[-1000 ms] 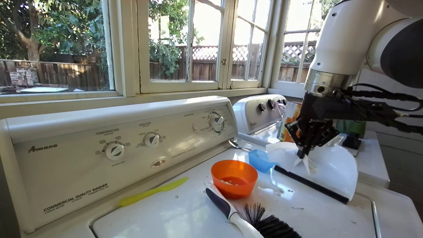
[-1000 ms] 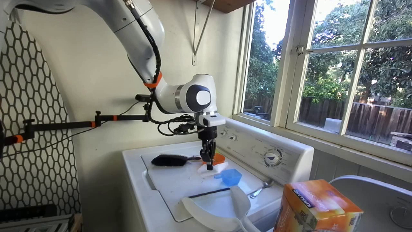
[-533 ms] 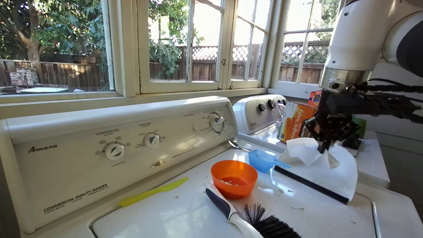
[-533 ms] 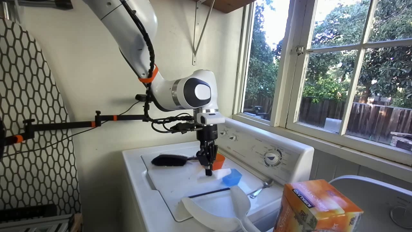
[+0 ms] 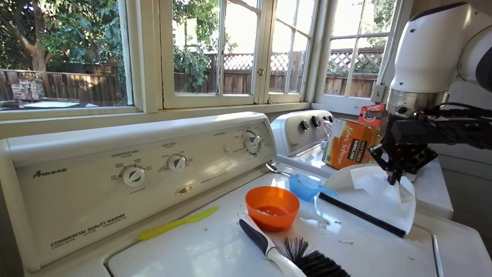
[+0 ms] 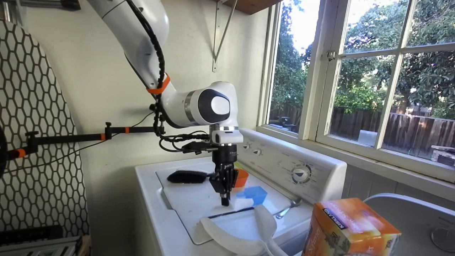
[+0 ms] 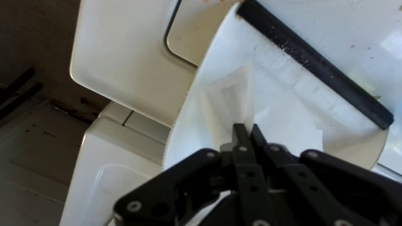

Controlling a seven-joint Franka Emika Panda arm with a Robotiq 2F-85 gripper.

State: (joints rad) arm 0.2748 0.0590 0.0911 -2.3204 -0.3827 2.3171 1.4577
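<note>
Jaws pressed together, I pinch a thin white soft-looking sheet (image 7: 229, 100) above a white plastic dustpan (image 6: 227, 239); whether its lower edge touches the dustpan I cannot tell. Along the dustpan's front runs a straight black strip (image 5: 362, 214), and past it the crumb-specked white counter (image 5: 184, 246) stretches toward a white-handled, black-bristled brush (image 6: 188, 176), giving me room on that side. Just beside the dustpan's corner sits a translucent blue plastic scoop (image 5: 303, 186), with a round orange plastic bowl (image 5: 273, 222) farther out. Near the dustpan's handle (image 6: 274, 248) an orange cardboard box (image 5: 346, 142) narrows the way, and the counter's rounded edge runs up to the dustpan's rim. Gathered at my jaws, the sheet hangs in creased flaps: one translucent and shadowed, another broader, whiter, with a square corner.
</note>
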